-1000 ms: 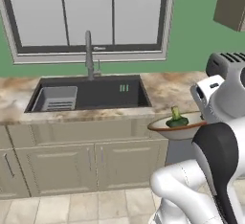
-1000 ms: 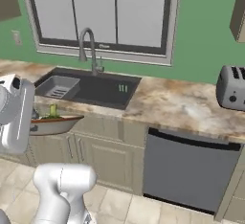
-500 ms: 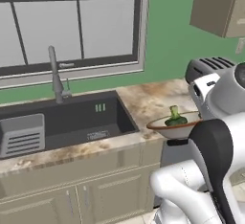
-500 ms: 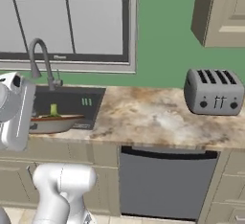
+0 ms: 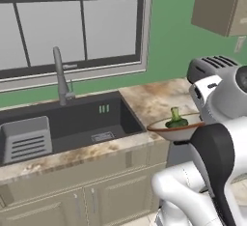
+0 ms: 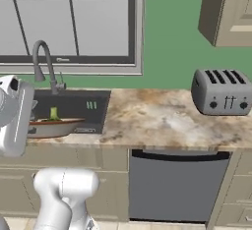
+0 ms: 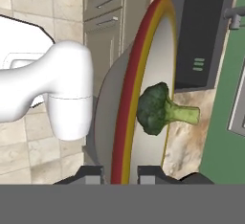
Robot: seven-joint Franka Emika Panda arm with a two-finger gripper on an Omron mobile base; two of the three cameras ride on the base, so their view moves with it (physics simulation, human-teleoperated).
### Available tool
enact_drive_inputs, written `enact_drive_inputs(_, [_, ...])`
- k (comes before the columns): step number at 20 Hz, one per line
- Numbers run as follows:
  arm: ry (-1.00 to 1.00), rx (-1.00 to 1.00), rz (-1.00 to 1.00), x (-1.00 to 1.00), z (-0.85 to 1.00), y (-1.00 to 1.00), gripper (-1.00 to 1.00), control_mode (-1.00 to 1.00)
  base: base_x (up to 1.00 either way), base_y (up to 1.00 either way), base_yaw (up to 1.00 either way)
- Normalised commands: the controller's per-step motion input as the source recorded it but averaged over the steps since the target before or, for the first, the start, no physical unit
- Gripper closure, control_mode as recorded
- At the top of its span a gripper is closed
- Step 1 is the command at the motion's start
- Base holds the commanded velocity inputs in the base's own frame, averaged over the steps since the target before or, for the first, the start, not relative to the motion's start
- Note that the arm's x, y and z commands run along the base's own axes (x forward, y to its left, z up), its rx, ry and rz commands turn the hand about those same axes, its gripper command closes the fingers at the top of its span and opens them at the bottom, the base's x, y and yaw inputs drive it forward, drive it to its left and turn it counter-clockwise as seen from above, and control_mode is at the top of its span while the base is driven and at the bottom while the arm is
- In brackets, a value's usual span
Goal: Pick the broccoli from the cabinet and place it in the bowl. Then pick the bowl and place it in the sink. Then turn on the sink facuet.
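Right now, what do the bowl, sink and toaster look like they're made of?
Bowl: probably glazed ceramic, smooth cream inside with a coloured rim.
Sink: matte dark grey, composite or coated metal, no shine.
Toaster: likely brushed metal, grey with soft highlights.

marble counter (image 6: pixel 162 118), toaster (image 6: pixel 222 92), sink (image 5: pixel 72 126)

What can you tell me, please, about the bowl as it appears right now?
The bowl is wide, shallow and round, pale cream inside; the hand view shows a red and yellow band on its rim. It is held level in the air by the gripper, shut on its rim, above the counter's front edge beside the sink. The broccoli lies inside it, dark floret and paler stalk. Nothing else touches it.
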Motion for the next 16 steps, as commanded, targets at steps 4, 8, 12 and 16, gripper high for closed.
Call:
enact_drive_inputs(4, [0.0,0.0,0.0,0.0,0.0,0.0,1.0,1.0,0.68,0.06,0.0])
enact_drive_inputs(8, [0.0,0.0,0.0,0.0,0.0,0.0,1.0,1.0,0.65,-0.01,0.09])
enact_drive_inputs(12, [0.0,0.0,0.0,0.0,0.0,0.0,1.0,1.0,0.26,0.0,0.17])
enact_drive_inputs(16, [0.0,0.0,0.0,0.0,0.0,0.0,1.0,1.0,0.19,0.0,0.11])
